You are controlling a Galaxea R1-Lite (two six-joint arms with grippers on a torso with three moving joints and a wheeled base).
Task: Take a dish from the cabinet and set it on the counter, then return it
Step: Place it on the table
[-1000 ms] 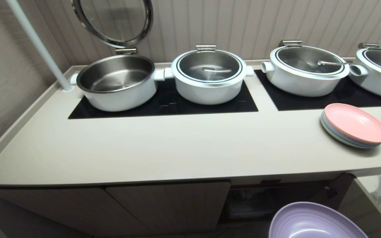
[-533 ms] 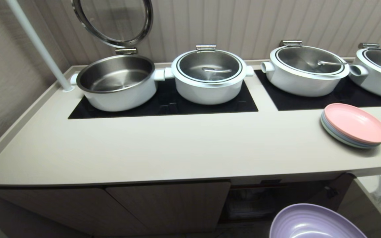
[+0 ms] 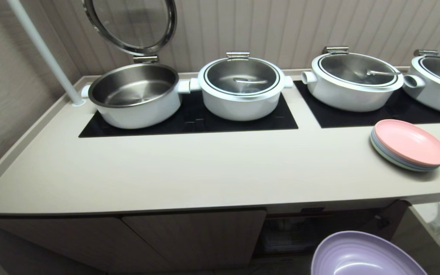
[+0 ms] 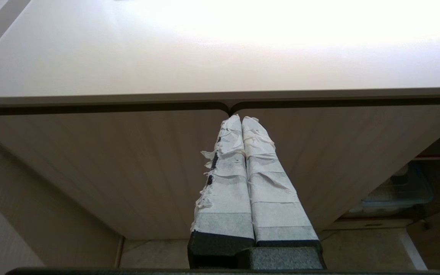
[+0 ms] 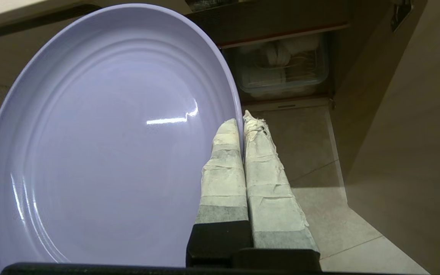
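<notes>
The dish point(image 3: 365, 256), a round lavender plate, hangs low in front of the cabinet point(image 3: 193, 236), below the counter point(image 3: 189, 172). In the right wrist view the dish point(image 5: 101, 145) stands tilted on edge, with my right gripper point(image 5: 242, 118) shut on its rim, one taped finger on each side. The cabinet's open compartment point(image 3: 300, 233) is just beyond it. My left gripper point(image 4: 241, 119) is shut and empty, parked in front of the closed cabinet doors point(image 4: 128, 164). Neither gripper shows in the head view.
Several white pots point(image 3: 241, 89) stand on black hob panels point(image 3: 204, 122) at the back of the counter, one with its lid point(image 3: 130, 23) raised. A pastel plate stack topped by a pink plate point(image 3: 409, 145) lies at the right. A clear container point(image 5: 285, 68) sits in the cabinet, beside the open door point(image 5: 407, 114).
The dish dipped slightly and has come back up a little in the head view. The counter and everything on it have stayed put.
</notes>
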